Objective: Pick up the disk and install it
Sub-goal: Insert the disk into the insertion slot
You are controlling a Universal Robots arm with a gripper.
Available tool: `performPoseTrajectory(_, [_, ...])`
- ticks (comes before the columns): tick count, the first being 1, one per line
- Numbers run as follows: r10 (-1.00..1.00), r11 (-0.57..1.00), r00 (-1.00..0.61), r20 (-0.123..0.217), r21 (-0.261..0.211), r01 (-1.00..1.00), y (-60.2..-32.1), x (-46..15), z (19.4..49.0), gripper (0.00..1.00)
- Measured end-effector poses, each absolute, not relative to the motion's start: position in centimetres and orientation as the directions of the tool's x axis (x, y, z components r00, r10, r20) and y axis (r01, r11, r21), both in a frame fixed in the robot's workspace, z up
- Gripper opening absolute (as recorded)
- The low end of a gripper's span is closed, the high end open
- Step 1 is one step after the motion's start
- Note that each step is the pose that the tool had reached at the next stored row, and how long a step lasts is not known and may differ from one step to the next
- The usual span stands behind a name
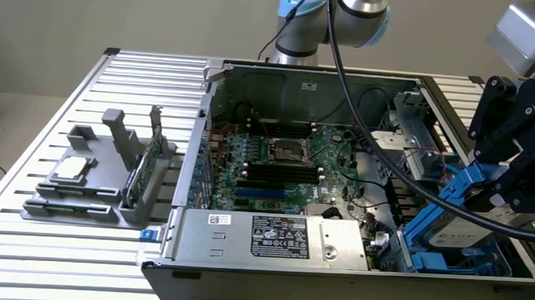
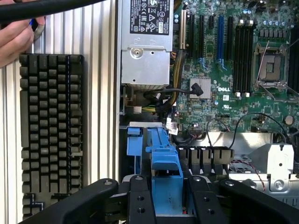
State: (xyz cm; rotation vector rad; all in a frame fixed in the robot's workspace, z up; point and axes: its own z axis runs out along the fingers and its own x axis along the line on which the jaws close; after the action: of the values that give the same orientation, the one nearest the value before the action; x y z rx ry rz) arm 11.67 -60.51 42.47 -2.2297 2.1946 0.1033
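Underneath everything lies a slatted metal table [image 1: 59, 249], and on it an open computer case [image 1: 334, 292] takes up most of the exterior view. Its floor is a green motherboard [image 1: 276, 163], with a silver power supply [image 1: 274, 238] along the near wall. In the wrist view a black keyboard [image 2: 51, 130] lies on the slats just beside the case, outside the wall by the power supply. A grey fixture [image 1: 79, 197] stands on the table at the exterior view's left, well apart from the work.

At the exterior view's right end of the case, the gripper [image 1: 506, 188] has its jaws clenched on the disk [image 1: 456, 230], gripping it by a blue rail [image 2: 166, 163] that the wrist view shows pinched between the black fingers [image 2: 140, 200]. The disk hangs tilted above a blue drive bay [image 1: 433, 262] in the near right corner; whether its lower end touches the bay cannot be told.

A silver drive cage [image 1: 419, 138] stands close behind the disk. A thick black cable [image 1: 358, 106] sweeps down from the arm across the case and passes in front of the disk. Loose black wires [image 1: 371, 240] crowd the gap between the power supply and the bay.

On the fixture sit a thin green card [image 1: 138, 169], upright, and a small square chip [image 1: 74, 170]. A person's hand [image 2: 16, 39] rests at the far end of the keyboard.
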Motion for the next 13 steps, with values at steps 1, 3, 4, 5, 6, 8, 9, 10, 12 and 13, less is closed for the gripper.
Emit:
performPoseTrajectory(1, [-0.998,-0.017,0.015,-0.056,0.038,-0.999,-60.54,11.67,42.47,0.33])
performPoseTrajectory(3, [-0.998,-0.017,0.015,-0.057,0.038,-0.999,-60.59,11.67,42.46,0.33])
performPoseTrajectory(4, [-0.998,-0.017,0.015,-0.057,0.038,-0.999,-60.62,11.67,42.47,0.35])
performPoseTrajectory(5, [-0.998,-0.017,0.015,-0.058,0.038,-0.999,-60.66,11.67,42.48,0.35])
performPoseTrajectory(6, [-0.998,-0.017,0.015,-0.06,0.038,-0.999,-60.71,11.67,42.46,0.41])
performPoseTrajectory(8, [-0.998,-0.017,0.015,-0.063,0.038,-0.999,-60.77,11.67,42.46,0.41])
performPoseTrajectory(9, [-0.998,-0.017,0.015,-0.064,0.038,-0.999,-60.8,11.67,42.45,0.41])
performPoseTrajectory(10, [-0.998,-0.017,0.015,-0.066,0.038,-0.999,-60.83,11.67,42.45,0.41])
performPoseTrajectory(12, [-0.997,-0.017,0.015,-0.07,0.038,-0.999,-60.86,11.67,42.35,0.41])
performPoseTrajectory(13, [-0.997,-0.018,0.015,-0.071,0.038,-0.999,-60.88,11.67,42.23,0.41])
